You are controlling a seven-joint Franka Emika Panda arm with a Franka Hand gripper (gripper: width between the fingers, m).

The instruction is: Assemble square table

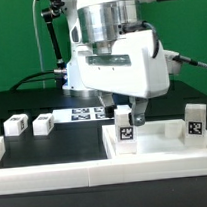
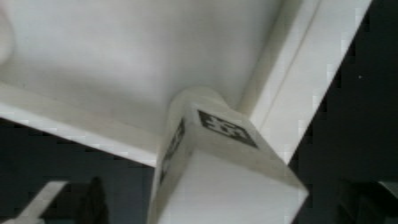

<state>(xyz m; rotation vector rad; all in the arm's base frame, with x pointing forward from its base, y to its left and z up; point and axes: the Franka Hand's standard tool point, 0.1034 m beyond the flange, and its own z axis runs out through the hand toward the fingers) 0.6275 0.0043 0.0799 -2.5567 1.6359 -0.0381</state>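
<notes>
This is looking like a robotics lab test bench rather than a home or shop. A white robot arm [image 1: 114, 61] is hanging over a matte black worktop [image 1: 31, 102], with black and grey cables [image 1: 194, 61] trailing behind it against a bright green backdrop. A marker board [image 1: 87, 115] is lying flat on the worktop, and the small white plastic legs [image 1: 15, 125] are carrying the same printed black-and-white tags for camera tracking. A long white border wall [image 1: 46, 176] is fencing the worktop's front edge.
</notes>
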